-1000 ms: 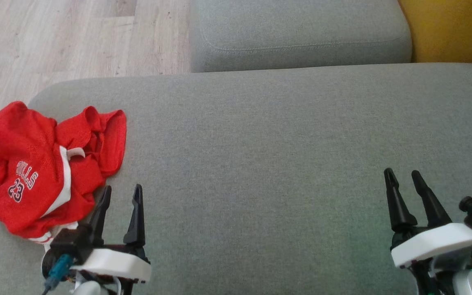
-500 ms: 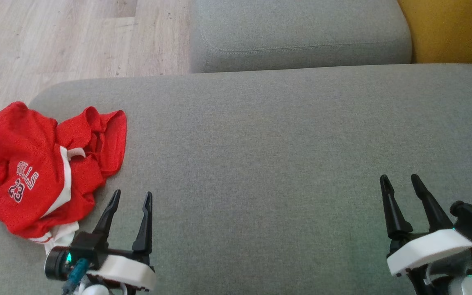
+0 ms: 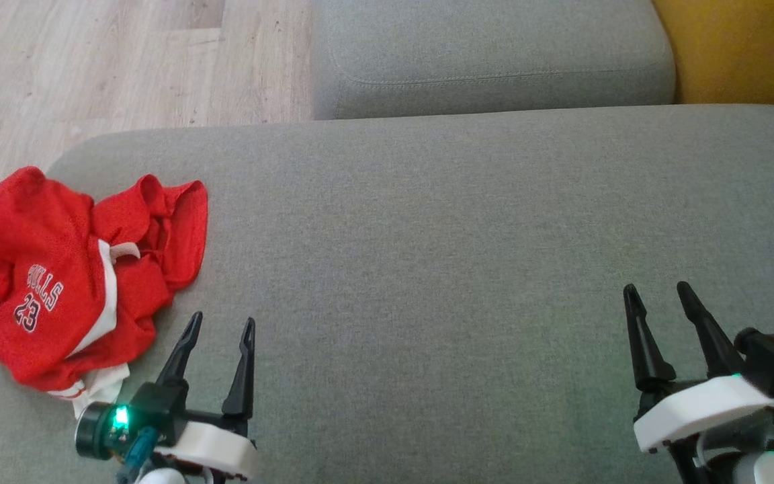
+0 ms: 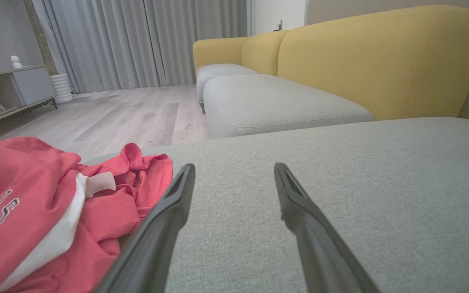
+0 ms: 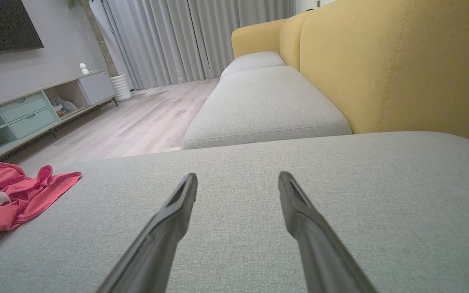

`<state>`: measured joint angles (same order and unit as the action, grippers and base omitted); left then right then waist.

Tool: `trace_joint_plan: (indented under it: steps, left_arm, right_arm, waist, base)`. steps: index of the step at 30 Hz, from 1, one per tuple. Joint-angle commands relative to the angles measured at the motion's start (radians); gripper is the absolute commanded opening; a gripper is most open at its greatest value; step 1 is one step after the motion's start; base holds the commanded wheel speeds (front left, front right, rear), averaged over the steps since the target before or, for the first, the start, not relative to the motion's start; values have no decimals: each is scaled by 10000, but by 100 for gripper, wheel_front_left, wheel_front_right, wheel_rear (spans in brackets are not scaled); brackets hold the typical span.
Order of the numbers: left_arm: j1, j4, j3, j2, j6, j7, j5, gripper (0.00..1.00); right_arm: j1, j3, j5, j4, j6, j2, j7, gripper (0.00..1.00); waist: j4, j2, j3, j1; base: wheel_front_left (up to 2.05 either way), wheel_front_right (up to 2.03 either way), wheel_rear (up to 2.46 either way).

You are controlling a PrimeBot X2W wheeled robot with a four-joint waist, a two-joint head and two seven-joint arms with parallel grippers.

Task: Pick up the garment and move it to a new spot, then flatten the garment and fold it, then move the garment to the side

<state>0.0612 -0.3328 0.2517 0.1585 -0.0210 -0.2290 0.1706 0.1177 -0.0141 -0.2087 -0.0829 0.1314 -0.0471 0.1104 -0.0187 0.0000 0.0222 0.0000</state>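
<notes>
The garment (image 3: pixel 58 282) is a red jersey with white trim and the number 23, lying crumpled at the left end of the grey sofa cushion (image 3: pixel 441 228). It also shows in the left wrist view as the red garment (image 4: pixel 47 211) at lower left, and far left in the right wrist view as the garment (image 5: pixel 10 195). My left gripper (image 3: pixel 222 324) stands open just right of the jersey's near edge, apart from it, nothing between its fingers. Far to the right my right gripper (image 3: pixel 656 290) is open over bare cushion.
A second grey cushion (image 3: pixel 488 54) lies beyond the near one. The yellow sofa back (image 3: pixel 743 47) rises at the far right. Wooden floor (image 3: pixel 105 60) lies off the cushion's left end. A low cabinet (image 5: pixel 35 110) stands by the wall.
My left gripper has drawn back toward me and shifted slightly right, away from the jersey's edge. The right gripper has shifted a little. The jersey has not moved.
</notes>
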Motion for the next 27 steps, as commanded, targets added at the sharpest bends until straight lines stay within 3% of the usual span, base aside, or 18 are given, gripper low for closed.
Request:
trace_joint_plan:
  steps: [1,14,27]
  left_arm:
    - [564,258,-410,151,60,-14,64,100]
    - [664,164,-392,148,250,91,218,100]
    - [819,30,-719,327,539,95,496,100]
  right_arm:
    - [-165,178,10,-372,-7,-58,-42,100]
    - [-144,146,138,-492,-7,-37,-40,100]
    - [-371,848,282,-926,-7,-281,153,100]
  waist:
    - [-1,0,-8,0]
    - [-388,0,-56,0]
    - [-3180,0,-139,0]
  base:
    - [0,0,0]
    - [0,0,0]
    - [0,0,0]
